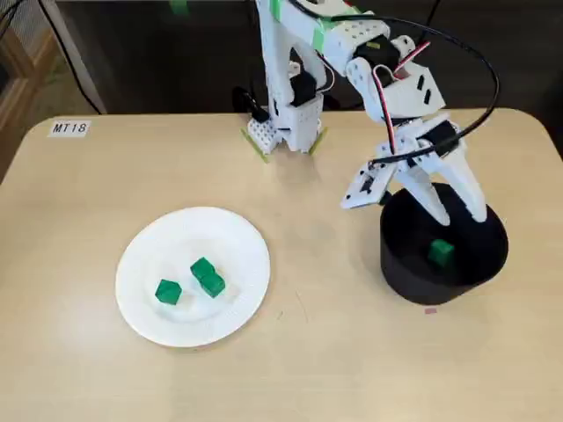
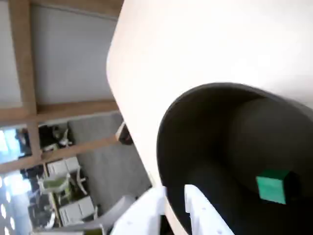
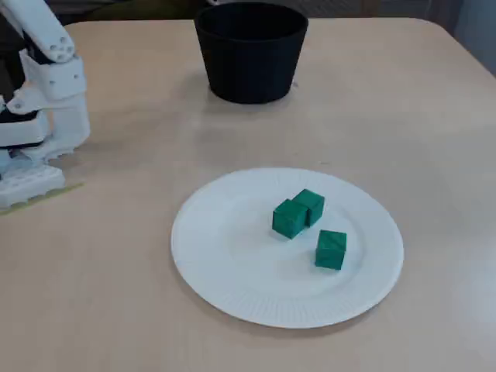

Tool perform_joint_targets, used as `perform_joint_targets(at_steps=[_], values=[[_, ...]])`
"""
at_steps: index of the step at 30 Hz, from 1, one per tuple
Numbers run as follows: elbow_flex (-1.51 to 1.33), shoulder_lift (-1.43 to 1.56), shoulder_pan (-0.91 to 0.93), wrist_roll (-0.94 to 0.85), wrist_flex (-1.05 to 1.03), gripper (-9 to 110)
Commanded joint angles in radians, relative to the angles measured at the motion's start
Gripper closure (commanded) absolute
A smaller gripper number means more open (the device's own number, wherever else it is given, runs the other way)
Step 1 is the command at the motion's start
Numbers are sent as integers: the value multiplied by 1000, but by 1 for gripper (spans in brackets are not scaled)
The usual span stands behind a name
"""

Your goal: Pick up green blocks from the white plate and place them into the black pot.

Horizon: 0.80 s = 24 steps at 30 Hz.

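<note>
While it hangs over the black pot [image 1: 400, 268], the gripper [image 1: 463, 220] has its fingers spread wide apart and grips nothing (no contact visible). One green block [image 1: 441, 253] lies inside the pot, under the fingertips. Three other blocks [image 1: 201, 269] sit on the white plate [image 1: 141, 251], well apart on the worktop [image 1: 334, 369].

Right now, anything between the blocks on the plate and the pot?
Nothing visible: only bare table between plate and pot. The open gripper hangs over the pot, one block inside.
</note>
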<state>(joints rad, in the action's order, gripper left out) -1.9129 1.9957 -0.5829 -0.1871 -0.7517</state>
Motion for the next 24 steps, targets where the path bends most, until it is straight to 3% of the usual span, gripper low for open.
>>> perform_joint_targets(at_steps=[1, 10, 14, 20, 24], values=[[204, 5, 107, 23, -281, 104], [268, 55, 678, 123, -693, 104], [215, -25, 908, 71, -699, 104], [242, -267, 1081, 5, -637, 103], [345, -402, 1131, -29, -621, 93]])
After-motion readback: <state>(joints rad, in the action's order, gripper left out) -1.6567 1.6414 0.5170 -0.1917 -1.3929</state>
